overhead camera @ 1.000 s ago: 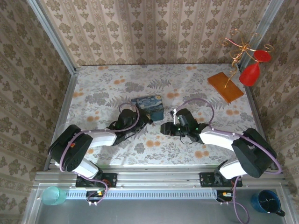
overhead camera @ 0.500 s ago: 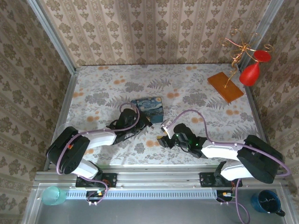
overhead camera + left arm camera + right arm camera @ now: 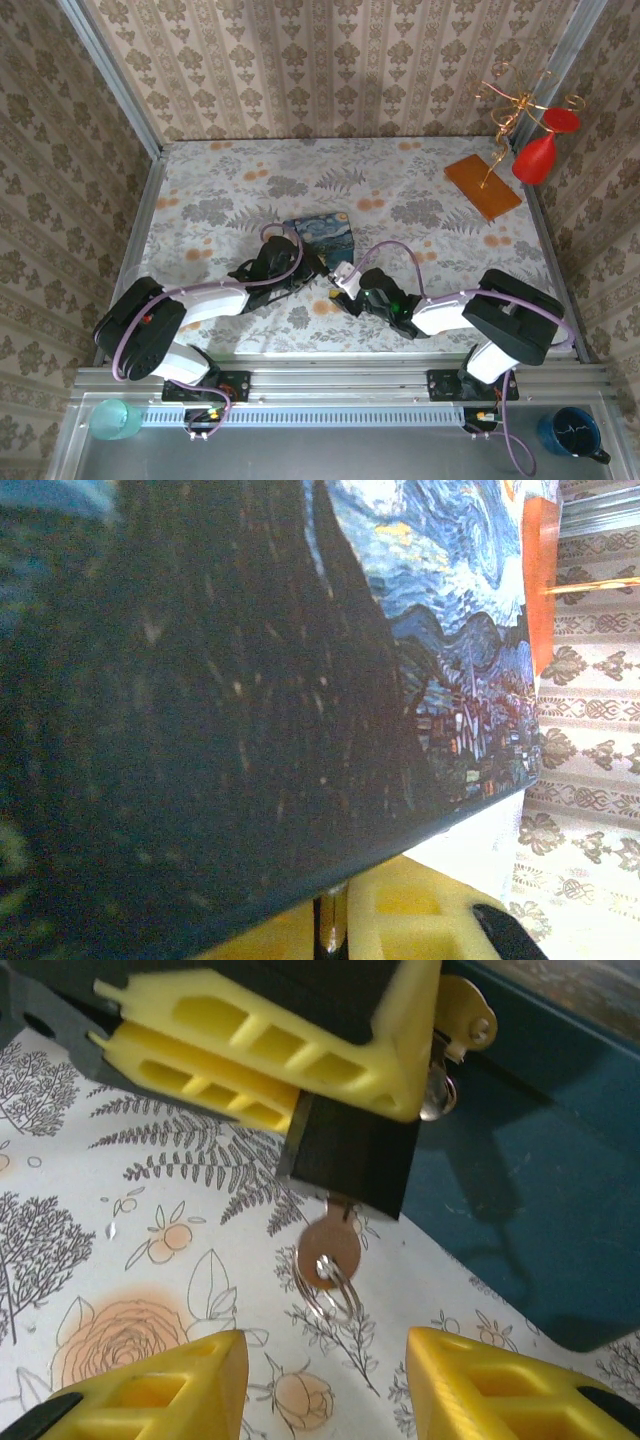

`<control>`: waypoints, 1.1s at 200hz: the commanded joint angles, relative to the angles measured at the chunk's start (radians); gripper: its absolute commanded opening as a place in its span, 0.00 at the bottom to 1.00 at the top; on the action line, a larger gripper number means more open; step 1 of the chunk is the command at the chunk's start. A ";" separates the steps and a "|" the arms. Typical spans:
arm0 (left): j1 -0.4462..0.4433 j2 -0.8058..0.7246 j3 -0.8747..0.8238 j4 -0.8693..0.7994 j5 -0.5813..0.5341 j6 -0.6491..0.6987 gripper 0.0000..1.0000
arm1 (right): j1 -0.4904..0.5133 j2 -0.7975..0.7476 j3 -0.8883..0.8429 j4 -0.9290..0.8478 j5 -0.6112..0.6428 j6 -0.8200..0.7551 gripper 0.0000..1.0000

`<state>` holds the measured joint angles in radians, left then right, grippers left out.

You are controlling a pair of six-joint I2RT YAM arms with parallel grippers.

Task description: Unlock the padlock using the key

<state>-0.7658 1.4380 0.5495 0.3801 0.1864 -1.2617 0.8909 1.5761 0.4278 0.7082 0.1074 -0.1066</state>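
So since a second ago the right arm has swung in from the right and dropped toward the near edge, and the right gripper [image 3: 325, 1370] now sits just in front of the lock. The left arm has barely budged.

The left gripper [image 3: 303, 263] is clamped on the padlock [image 3: 350, 1155]. In the right wrist view its yellow fingers [image 3: 270, 1040] pinch the black body from above. The padlock hangs at the near side of the starry-night box [image 3: 320, 230], and its silvery shackle [image 3: 437, 1090] goes through the gold hasp [image 3: 460, 1015] on the box's front.

The key [image 3: 328, 1250] is already in the bottom of the lock. Its round head and key ring [image 3: 332, 1298] stick out over the floral table [image 3: 220, 200].

The right gripper has its jaws apart and holds nothing. The gap is a good bit wider than the key head.

What matters is that the key's long axis runs from the lock body almost straight back at the right claw. The head sits ahead of the gap and roughly centred between the two fingers. So the right arm is clearly the one to take it: push forward a bit, close, then roll the wrist about that axis.

One catch, I think: the flat of the head faces the camera, so the fingers may close on its edges and not its faces. That could slip.
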 commanded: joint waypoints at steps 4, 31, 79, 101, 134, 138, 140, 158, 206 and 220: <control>-0.008 -0.030 -0.011 0.023 -0.001 0.019 0.00 | 0.032 0.036 0.040 0.076 0.087 -0.027 0.46; -0.010 -0.035 -0.021 0.025 -0.010 0.015 0.00 | 0.061 0.073 0.046 0.117 0.146 -0.036 0.46; -0.013 -0.051 -0.028 0.016 -0.019 0.013 0.00 | 0.075 0.119 0.054 0.159 0.205 -0.028 0.41; -0.023 -0.063 -0.038 0.016 -0.041 0.010 0.00 | 0.077 0.138 0.060 0.177 0.237 -0.010 0.34; -0.032 -0.056 -0.041 0.021 -0.045 0.007 0.00 | 0.089 0.169 0.069 0.220 0.268 0.008 0.32; -0.031 -0.056 -0.042 0.023 -0.045 0.006 0.00 | 0.091 0.172 0.071 0.222 0.274 0.008 0.32; -0.033 -0.056 -0.042 0.023 -0.045 0.005 0.00 | 0.092 0.175 0.072 0.225 0.276 0.008 0.32; -0.036 -0.053 -0.040 0.020 -0.045 0.008 0.00 | 0.101 0.188 0.078 0.237 0.286 0.011 0.32; -0.039 -0.045 -0.039 0.029 -0.047 0.014 0.00 | 0.110 0.174 0.080 0.223 0.302 0.108 0.23; -0.041 -0.039 -0.036 0.035 -0.045 0.013 0.00 | 0.111 0.171 0.075 0.225 0.292 0.160 0.20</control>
<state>-0.7937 1.4006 0.5167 0.3836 0.1452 -1.2621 0.9947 1.7500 0.4854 0.8909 0.3679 -0.0429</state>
